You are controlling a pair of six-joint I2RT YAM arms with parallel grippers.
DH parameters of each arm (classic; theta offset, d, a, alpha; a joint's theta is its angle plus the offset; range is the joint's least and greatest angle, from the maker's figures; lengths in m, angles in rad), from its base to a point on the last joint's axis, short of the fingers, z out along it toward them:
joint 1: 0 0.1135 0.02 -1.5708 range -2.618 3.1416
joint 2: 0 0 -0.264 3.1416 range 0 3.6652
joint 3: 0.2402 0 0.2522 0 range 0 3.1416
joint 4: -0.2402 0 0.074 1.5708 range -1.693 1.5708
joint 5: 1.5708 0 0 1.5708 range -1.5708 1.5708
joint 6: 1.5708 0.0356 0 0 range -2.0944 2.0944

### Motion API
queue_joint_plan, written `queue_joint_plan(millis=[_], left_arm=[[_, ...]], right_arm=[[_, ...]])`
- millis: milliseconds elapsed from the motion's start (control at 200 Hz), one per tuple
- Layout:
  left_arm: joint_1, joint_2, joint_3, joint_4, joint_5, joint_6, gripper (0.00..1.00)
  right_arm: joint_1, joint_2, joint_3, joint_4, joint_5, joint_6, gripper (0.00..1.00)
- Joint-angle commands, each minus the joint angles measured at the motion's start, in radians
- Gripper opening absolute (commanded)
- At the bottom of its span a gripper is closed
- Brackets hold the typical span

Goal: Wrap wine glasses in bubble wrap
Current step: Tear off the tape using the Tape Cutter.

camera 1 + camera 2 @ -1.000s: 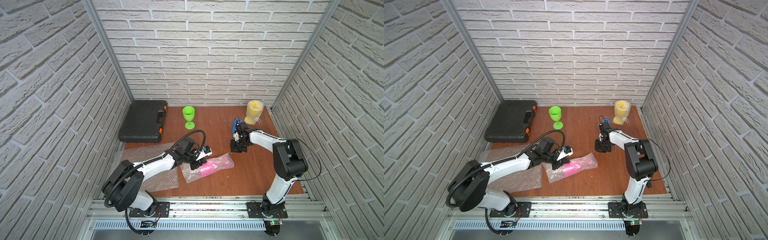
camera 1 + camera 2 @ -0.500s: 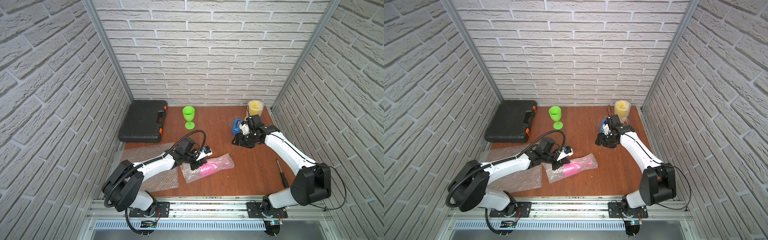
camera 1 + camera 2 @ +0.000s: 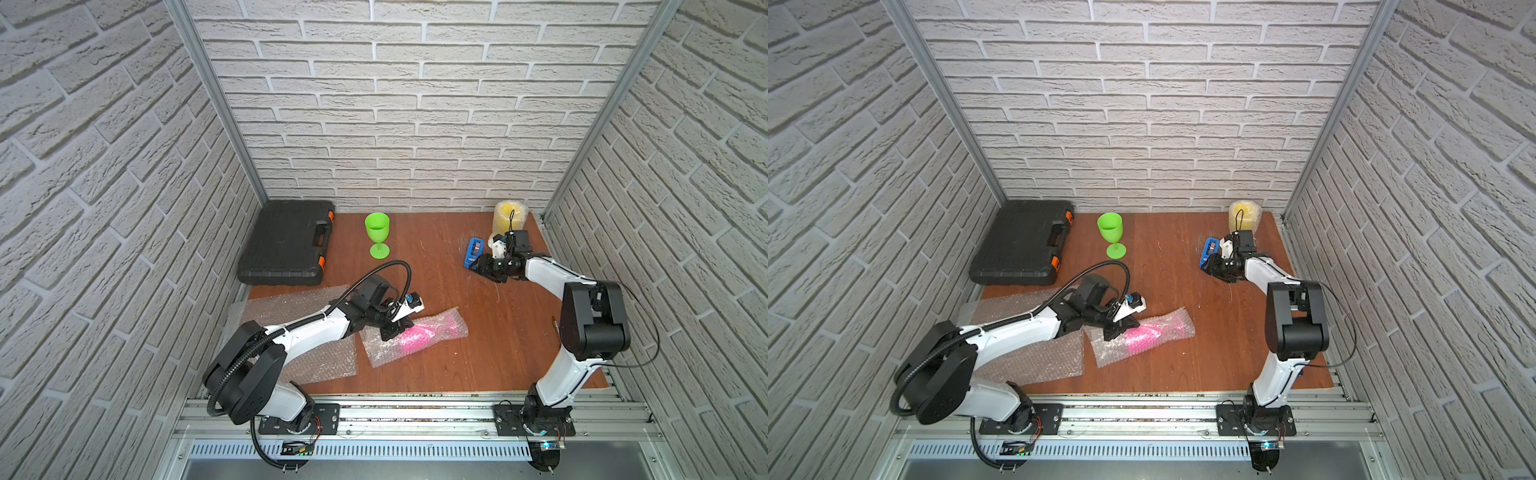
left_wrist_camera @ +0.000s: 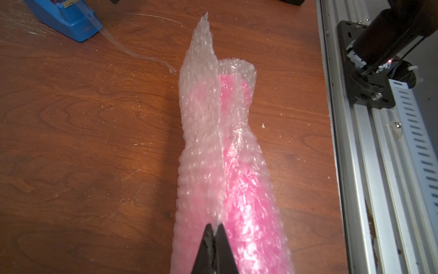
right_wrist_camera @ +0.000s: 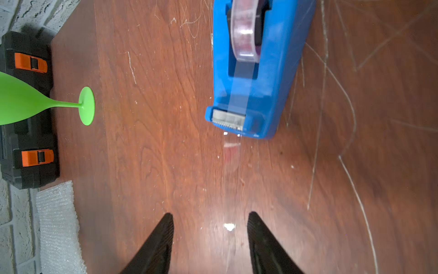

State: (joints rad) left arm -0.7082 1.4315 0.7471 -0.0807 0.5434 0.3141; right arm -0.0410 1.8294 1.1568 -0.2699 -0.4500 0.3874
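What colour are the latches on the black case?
Orange. Both latches on the case show best in the right wrist view.
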Motion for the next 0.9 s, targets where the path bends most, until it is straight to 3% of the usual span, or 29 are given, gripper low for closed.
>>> queue_joint_plan(millis=[0, 255, 505, 895], left_arm=[[-0.007, 0.001, -0.009, -0.064, -0.003, -0.001, 0.03], [-0.012, 0.018, 0.001, -0.063, -0.002, -0.009, 0.02], [-0.014, 0.030, 0.007, -0.062, 0.000, -0.010, 0.03], [-0.015, 0.032, 0.006, -0.072, 0.000, -0.007, 0.03]], right_arm=[[-0.014, 0.035, -0.010, 0.185, -0.090, 0.001, 0.54], [-0.041, 0.141, 0.004, 0.273, -0.149, 0.029, 0.48], [-0.057, 0.141, -0.003, 0.337, -0.212, 0.056, 0.44], [-0.063, 0.166, -0.015, 0.336, -0.235, 0.057, 0.27]])
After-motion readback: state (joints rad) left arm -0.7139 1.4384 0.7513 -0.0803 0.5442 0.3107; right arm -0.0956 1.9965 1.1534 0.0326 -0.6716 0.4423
